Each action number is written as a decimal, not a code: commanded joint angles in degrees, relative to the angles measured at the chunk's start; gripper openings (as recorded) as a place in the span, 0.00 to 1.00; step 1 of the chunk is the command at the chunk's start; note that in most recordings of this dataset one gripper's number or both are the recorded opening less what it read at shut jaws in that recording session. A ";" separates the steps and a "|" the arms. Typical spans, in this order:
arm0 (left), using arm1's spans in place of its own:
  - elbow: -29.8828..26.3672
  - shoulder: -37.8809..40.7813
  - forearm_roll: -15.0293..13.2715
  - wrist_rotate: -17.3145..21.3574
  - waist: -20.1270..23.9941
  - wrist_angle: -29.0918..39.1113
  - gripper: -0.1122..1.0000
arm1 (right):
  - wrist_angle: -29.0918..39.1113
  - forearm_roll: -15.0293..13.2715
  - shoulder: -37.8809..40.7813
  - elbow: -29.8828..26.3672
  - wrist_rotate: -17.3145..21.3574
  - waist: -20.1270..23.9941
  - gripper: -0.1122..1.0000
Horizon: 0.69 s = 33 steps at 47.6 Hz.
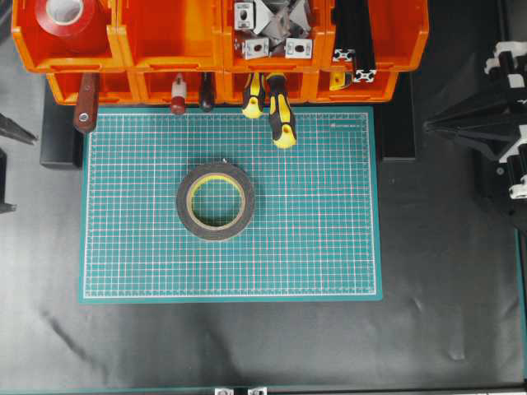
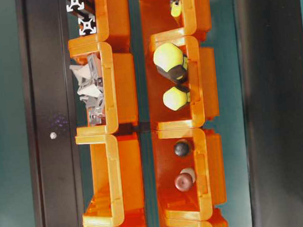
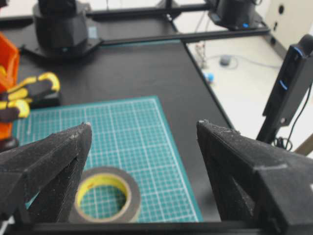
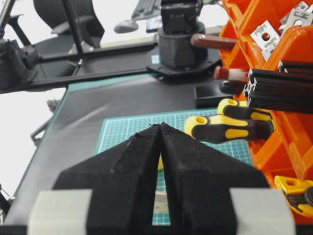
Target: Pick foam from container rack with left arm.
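Observation:
The foam [image 1: 216, 201], a dark ring with a yellow lining, lies flat on the green cutting mat [image 1: 329, 247], in front of the orange container rack [image 1: 173, 49] and outside its bins. My left gripper [image 1: 23, 171] is at the left edge of the overhead view, off the mat. In the left wrist view it [image 3: 144, 124] is open and empty, with the foam [image 3: 135, 200] low down near the left finger [image 3: 49, 166]. My right gripper [image 1: 428, 127] is at the right, beside the mat. In the right wrist view it [image 4: 160, 125] is shut and empty.
The rack's upper bins hold a red tape roll [image 1: 70, 16], metal brackets [image 1: 272, 33] and black extrusions [image 1: 354, 41]. Yellow-black screwdriver handles [image 1: 282, 115] and a brown handle [image 1: 86, 107] stick out of the lower bins over the mat's far edge.

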 commanded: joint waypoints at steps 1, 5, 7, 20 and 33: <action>0.18 -0.97 0.09 -0.18 0.62 -0.70 0.85 | -0.26 0.18 0.62 -1.76 0.09 0.09 0.10; 0.35 -1.58 0.09 -0.18 1.05 -0.62 0.85 | -0.44 0.18 0.62 -1.76 0.09 0.00 0.10; 0.44 -1.85 0.09 -0.18 1.14 -0.62 0.85 | -0.44 0.18 0.62 -1.76 0.09 0.00 0.10; 0.79 -3.16 0.09 -0.44 1.41 -0.70 0.85 | -0.53 0.18 0.62 -1.58 0.00 0.09 0.10; 0.79 -3.16 0.09 -0.62 1.49 -0.88 0.85 | -0.53 0.18 0.44 -1.49 0.00 0.09 0.10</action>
